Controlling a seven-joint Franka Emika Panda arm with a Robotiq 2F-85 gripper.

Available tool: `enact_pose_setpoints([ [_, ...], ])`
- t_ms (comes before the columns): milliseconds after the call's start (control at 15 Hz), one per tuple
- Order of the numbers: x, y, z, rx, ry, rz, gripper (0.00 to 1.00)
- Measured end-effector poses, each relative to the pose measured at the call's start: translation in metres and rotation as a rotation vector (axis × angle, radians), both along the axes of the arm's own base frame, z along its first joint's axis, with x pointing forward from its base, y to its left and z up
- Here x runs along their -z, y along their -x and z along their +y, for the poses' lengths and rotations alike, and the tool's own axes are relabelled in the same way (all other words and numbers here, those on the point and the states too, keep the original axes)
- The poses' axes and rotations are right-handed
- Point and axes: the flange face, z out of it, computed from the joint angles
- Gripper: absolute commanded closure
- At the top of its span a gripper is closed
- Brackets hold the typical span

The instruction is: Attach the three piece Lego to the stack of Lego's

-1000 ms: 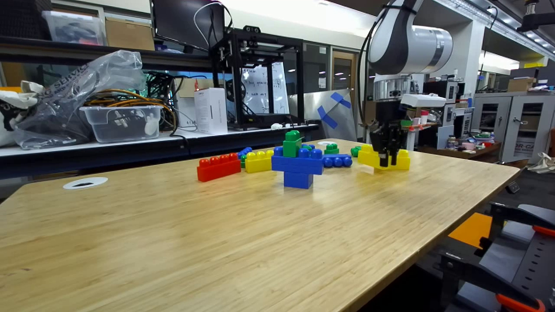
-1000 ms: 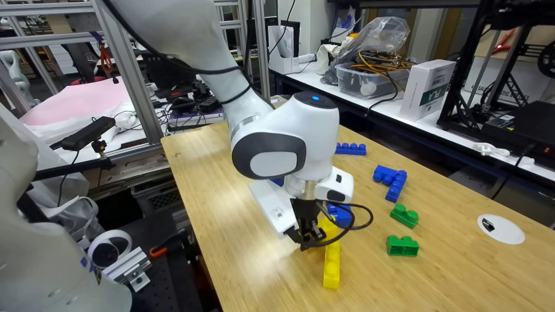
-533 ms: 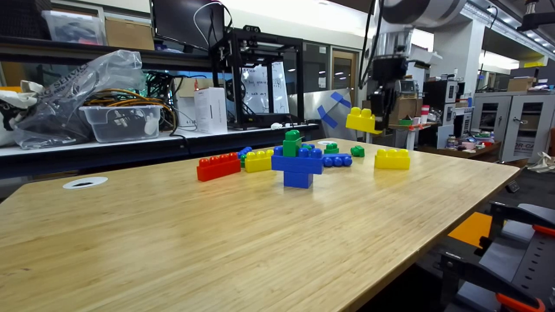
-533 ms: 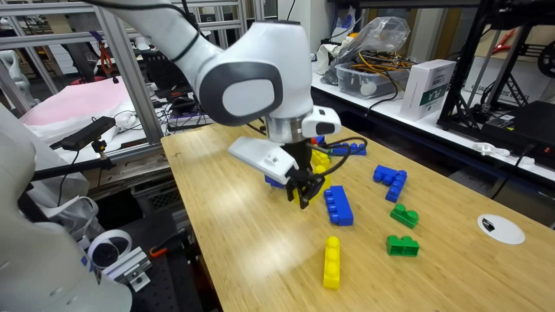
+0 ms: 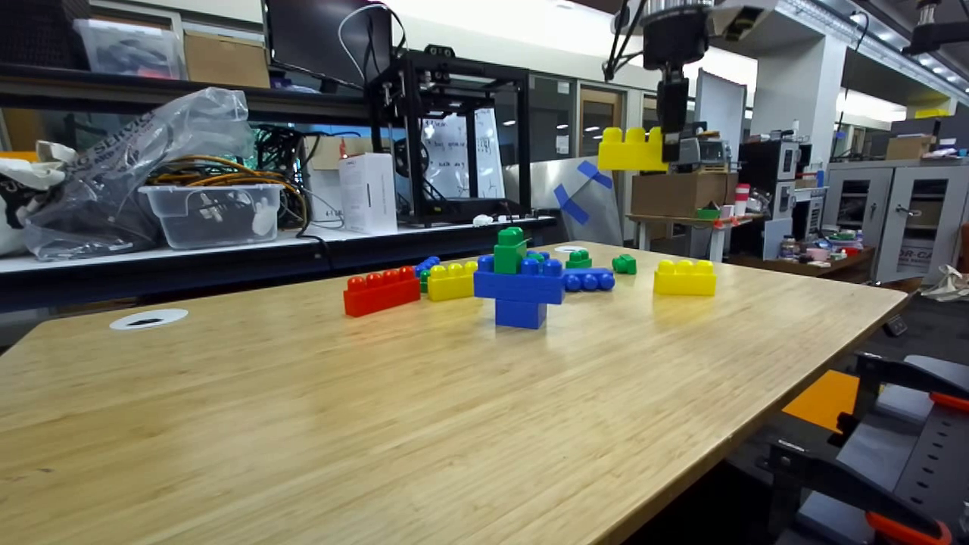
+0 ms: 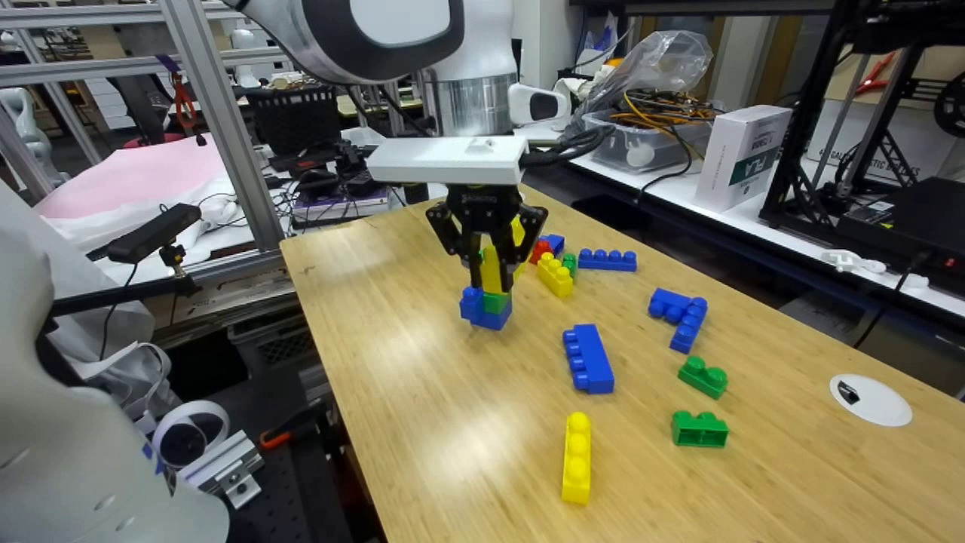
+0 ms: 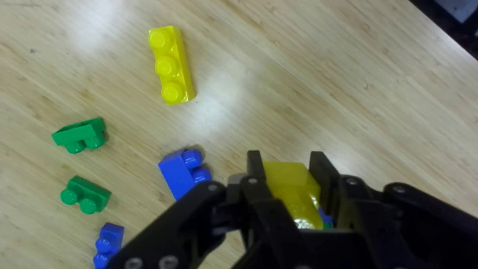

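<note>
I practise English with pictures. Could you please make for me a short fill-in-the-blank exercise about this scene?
1. The piece in the gripper is coloured ____.
2. On the stack, the top brick is coloured ____.
3. In the wrist view, the loose yellow brick shows ____ studs.
Missing words: yellow; green; three.

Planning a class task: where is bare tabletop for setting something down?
In an exterior view: the foreground between blue stack, nearer white disc and table edge. In the wrist view: between the loose yellow brick and table edge. Crowded: beyond the stack, red brick and another yellow brick bunch.
</note>
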Motion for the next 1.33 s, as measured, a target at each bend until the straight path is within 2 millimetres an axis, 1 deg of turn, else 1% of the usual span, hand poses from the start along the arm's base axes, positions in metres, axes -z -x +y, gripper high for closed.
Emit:
enact_pose_setpoints([
  [133,-0.008,-0.007,0.002,-0.091,0.042,0.021,0.89],
  [333,-0.011,-0.022,0.004,-0.231,0.096,0.048,0.89],
  [600,-0.006,-0.049,0.002,-0.430,0.142,0.090,0.89],
  [867,0.006,-0.081,0.006,-0.634,0.176,0.144,0.89],
  [1000,0.015,-0.096,0.013,-0.735,0.196,0.176,0.89],
  [1133,0.024,-0.105,0.023,-0.839,0.216,0.206,0.89],
  [1333,0.031,-0.109,0.042,-0.993,0.237,0.241,0.89],
])
